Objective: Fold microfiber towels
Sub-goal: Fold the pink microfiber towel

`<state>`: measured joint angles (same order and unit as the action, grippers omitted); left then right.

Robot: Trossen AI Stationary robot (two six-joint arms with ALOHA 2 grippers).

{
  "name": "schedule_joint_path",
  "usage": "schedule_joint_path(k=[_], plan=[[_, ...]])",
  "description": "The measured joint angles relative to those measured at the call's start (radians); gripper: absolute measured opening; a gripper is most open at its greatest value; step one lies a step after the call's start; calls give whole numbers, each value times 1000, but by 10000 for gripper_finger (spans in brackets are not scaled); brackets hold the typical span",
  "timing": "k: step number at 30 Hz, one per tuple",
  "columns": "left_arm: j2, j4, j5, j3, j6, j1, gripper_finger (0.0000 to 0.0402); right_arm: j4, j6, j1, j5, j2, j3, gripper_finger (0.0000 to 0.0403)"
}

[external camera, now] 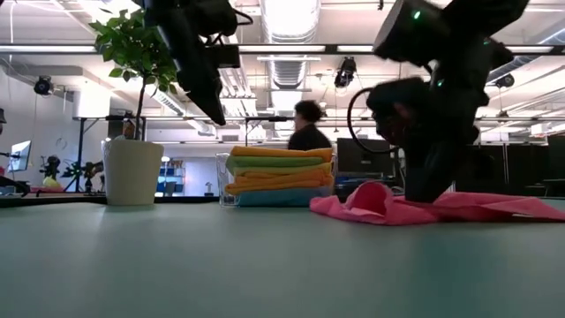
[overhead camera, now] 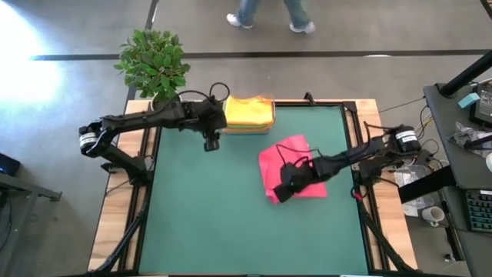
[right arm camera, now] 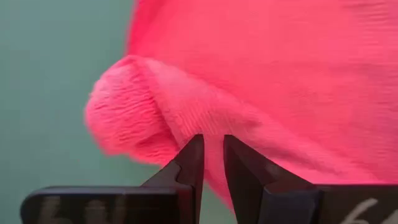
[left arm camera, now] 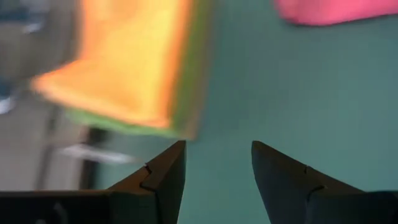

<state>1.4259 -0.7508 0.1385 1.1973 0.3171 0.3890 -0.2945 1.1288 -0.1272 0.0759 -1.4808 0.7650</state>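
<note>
A pink towel (overhead camera: pixel 294 163) lies crumpled on the green mat right of centre; it also shows in the low view (external camera: pixel 459 208). My right gripper (overhead camera: pixel 283 192) stands at its near left part, shut on the cloth (right arm camera: pixel 212 149). A stack of folded orange, yellow, green and light blue towels (overhead camera: pixel 247 113) rests at the mat's far edge (external camera: pixel 281 175). My left gripper (overhead camera: pixel 211 144) hovers open and empty above the mat, just near and left of the stack (left arm camera: pixel 217 155). My right gripper pinches a raised fold of the pink towel (right arm camera: pixel 186 121) between its two fingers, near the towel's near left end. The fingers come slanting down from the table's right. The fold (external camera: pixel 371 196) bulges up beside the fingers, and the towel's remaining cloth lies on the mat.
The stack sits in a clear tray (external camera: pixel 225 181). A potted plant (overhead camera: pixel 154 61) stands at the far left corner (external camera: pixel 132 172). A person (external camera: pixel 309 128) moves in the room behind the table. Bare mat (overhead camera: pixel 215 223) lies along the near side.
</note>
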Motion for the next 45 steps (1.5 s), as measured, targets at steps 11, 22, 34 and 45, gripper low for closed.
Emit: schedule_joint_path(k=[11, 22, 34, 45], plan=[[2, 224, -278, -207, 1, -116, 167, 270, 183, -203, -23, -79, 0, 54], [7, 564, -278, -332, 4, -265, 167, 250, 135, -365, -204, -86, 170, 54], [181, 800, -278, -244, 135, -264, 167, -332, 40, -416, -498, -85, 485, 54], [425, 784, -276, -38, 162, -236, 167, -463, -56, -416, -504, -81, 523, 54]])
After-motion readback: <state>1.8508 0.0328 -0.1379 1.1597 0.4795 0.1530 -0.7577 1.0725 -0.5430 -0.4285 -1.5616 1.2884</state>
